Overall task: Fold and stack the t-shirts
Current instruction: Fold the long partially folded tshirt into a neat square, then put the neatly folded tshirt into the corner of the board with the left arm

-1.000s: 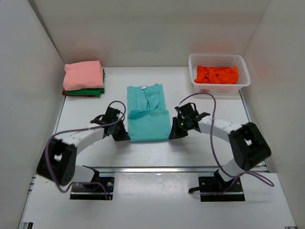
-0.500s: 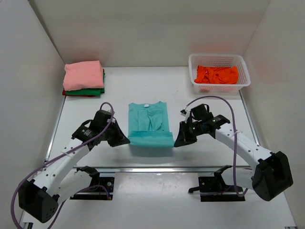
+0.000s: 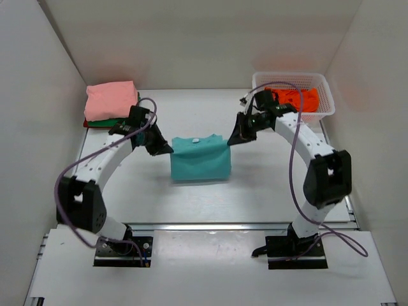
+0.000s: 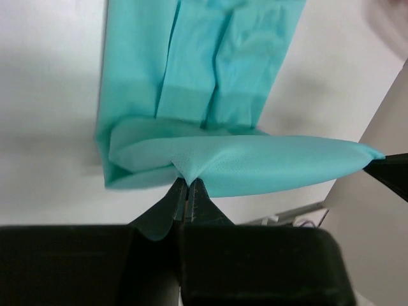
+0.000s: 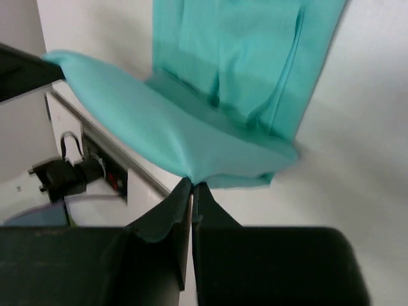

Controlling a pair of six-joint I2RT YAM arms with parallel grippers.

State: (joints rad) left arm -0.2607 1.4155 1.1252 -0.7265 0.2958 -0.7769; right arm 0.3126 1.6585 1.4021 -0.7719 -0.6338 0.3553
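Observation:
A teal t-shirt (image 3: 200,159) lies in the middle of the table, its near half lifted and carried over its far half. My left gripper (image 3: 163,150) is shut on the shirt's left corner (image 4: 185,172). My right gripper (image 3: 233,140) is shut on its right corner (image 5: 191,175). The held edge stretches taut between them above the table. A stack of folded shirts, pink (image 3: 111,100) on top of green and red, sits at the far left. An orange shirt (image 3: 294,99) lies crumpled in a white basket (image 3: 326,108) at the far right.
White walls enclose the table on the left, back and right. A metal rail (image 3: 229,225) runs along the near table edge, with the arm bases below it. Purple cables loop off both arms.
Both grippers have carried the shirt's near hem up and away from the near edge, over toward the collar, doubling the shirt onto itself. The shirt's footprint is now much shorter.

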